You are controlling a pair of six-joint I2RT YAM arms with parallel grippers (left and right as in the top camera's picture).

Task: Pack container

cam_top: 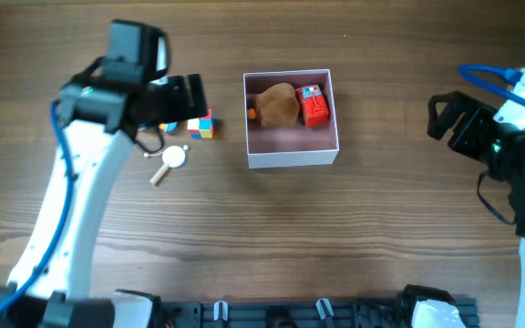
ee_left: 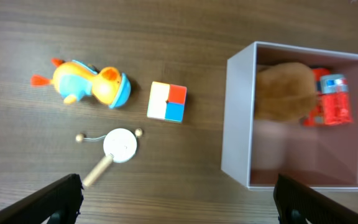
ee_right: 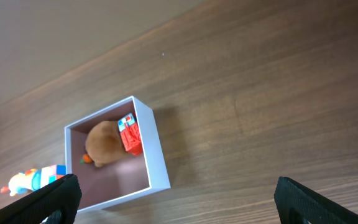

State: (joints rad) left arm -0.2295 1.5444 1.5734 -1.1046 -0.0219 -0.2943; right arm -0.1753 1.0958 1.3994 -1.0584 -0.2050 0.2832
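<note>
The wooden tabletop [cam_top: 381, 228] has wide bare room at 6 o'clock and between the middle and the right arm.

The container [cam_top: 292, 158] sits a little toward 12 o'clock of the tabletop's middle, open side up. It is square, so it has no long axis. Its walls run nearly in line with the tabletop's edges, turned only slightly. Its 6 o'clock half is bare pink floor.

The left claw [ee_left: 180, 202] hangs at 9 o'clock of the container, above the loose toys, with its fingers spread wide and holding nothing. The right claw [ee_right: 179, 202] is well apart at 3 o'clock, likewise spread and empty.

A brown plush toy [cam_top: 278, 105] fills the container's 12 o'clock half, with a red toy [cam_top: 313, 105] just beside it against the 3 o'clock wall.

Outside at 9 o'clock lie a duck toy [ee_left: 92, 84], a coloured cube [cam_top: 200, 125] near the container's wall, and at 7 o'clock of the cube a small white rattle [cam_top: 171, 159] on a wooden stick.
</note>
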